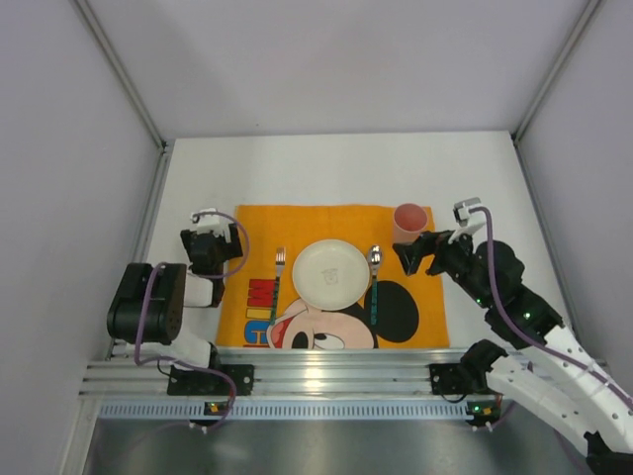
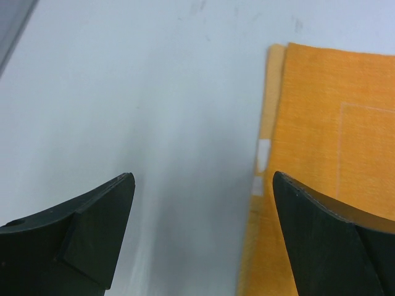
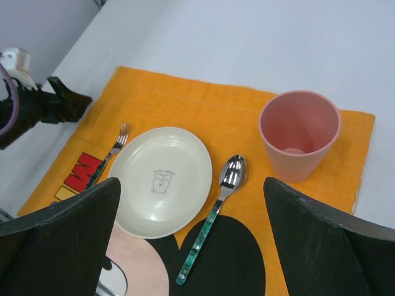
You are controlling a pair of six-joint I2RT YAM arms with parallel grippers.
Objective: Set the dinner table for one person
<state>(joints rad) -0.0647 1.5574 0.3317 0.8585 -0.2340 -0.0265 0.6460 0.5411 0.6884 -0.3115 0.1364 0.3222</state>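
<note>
The white surface [image 1: 326,168] lies directly ahead of both my arm bases and spans the whole work area between the side walls; it carries every item listed below.

An orange placemat [image 1: 326,223] with a cartoon mouse print lies flat on the near middle of the surface. A cream plate [image 1: 329,273] sits at its centre; a fork [image 1: 278,272] lies just left of the plate, tines toward the far edge; a spoon [image 1: 375,277] with a teal patterned handle lies just right of it, bowl toward the far edge. A pink cup [image 1: 410,220] stands upright on the far right corner of the placemat, apart from the spoon.

My left fingers [image 2: 105,209] are spread apart with nothing between them; they sit low at the left edge of the placemat, one over bare surface, the other over the cloth.

My right fingers [image 3: 296,209] are spread wide and hold nothing; they hang raised near the right edge of the placemat, close to the cup but not touching it.
</note>
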